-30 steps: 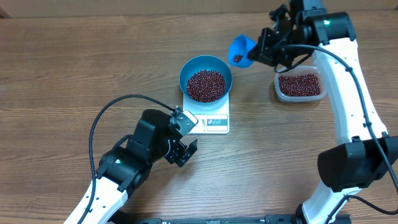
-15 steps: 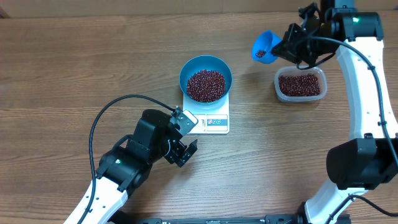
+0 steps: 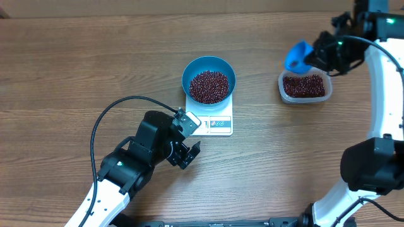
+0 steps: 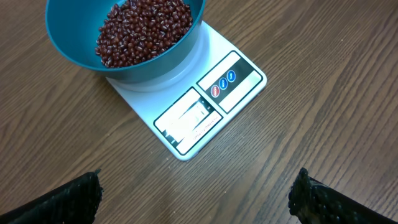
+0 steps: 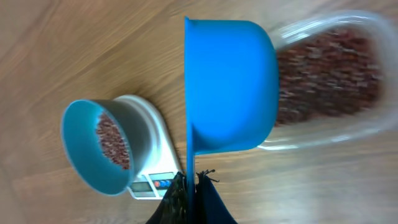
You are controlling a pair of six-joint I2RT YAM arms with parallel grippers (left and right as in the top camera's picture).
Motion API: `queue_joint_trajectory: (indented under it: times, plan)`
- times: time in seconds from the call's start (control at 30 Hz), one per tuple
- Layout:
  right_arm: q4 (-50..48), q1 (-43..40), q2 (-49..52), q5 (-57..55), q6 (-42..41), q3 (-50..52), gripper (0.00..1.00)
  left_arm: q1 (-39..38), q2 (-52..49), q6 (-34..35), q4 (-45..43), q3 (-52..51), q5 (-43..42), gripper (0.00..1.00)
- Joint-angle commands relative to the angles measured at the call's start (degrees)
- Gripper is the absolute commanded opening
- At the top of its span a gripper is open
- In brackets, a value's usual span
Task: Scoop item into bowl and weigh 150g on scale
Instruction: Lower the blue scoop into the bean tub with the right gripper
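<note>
Scoop [image 3: 297, 57] swung from bowl [image 3: 189, 68] to tub [image 3: 305, 96], 3 o'clock. R fingers [image 5: 211, 202] clamp its stiff handle; L fingers [image 4: 62, 202] wide open, empty. Beans [image 3: 209, 86] loose, roll easily.

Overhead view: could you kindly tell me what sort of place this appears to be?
Probably a robotics lab bench, not a kitchen: a left arm and a right arm flank a wood-grain table bearing a scale, a blue bowl of beans and a clear tub.

left gripper [image 3: 187, 154]: jaws wide | right gripper [image 5: 191, 188]: clamped tight
</note>
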State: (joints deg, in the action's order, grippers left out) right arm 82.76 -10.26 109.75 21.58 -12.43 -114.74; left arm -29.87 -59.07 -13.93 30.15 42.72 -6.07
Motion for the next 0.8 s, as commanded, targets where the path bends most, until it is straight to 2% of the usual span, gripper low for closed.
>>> queue_joint_trajectory:
  times: [0.0, 0.1, 0.3, 0.43, 0.67, 0.77]
  plan:
    - [1.7, -2.8, -2.4, -1.2, 4.4, -1.4, 0.04, 0.4, -0.2, -0.2, -0.2, -0.2, -1.0, 1.0]
    - [4.1, -4.0, -2.4, -2.8, 7.0, -1.4, 0.04, 0.4, -0.2, -0.2, -0.2, -0.2, -1.0, 1.0]
    - [5.9, -2.4, -2.4, -19.9, 7.2, -1.4, 0.04, 0.4, -0.2, -0.2, -0.2, -0.2, -1.0, 1.0]
    - [5.6, 0.6, -2.4, -25.6, 7.1, -1.4, 0.04, 0.4, -0.2, -0.2, -0.2, -0.2, -1.0, 1.0]
    - [4.8, 7.1, -2.4, -37.4, 4.1, -1.4, 0.04, 0.4, -0.2, -0.2, -0.2, -0.2, -1.0, 1.0]
    - [5.0, 9.6, -2.4, -43.3, 0.3, -1.4, 0.04, 0.4, -0.2, -0.2, -0.2, -0.2, -1.0, 1.0]
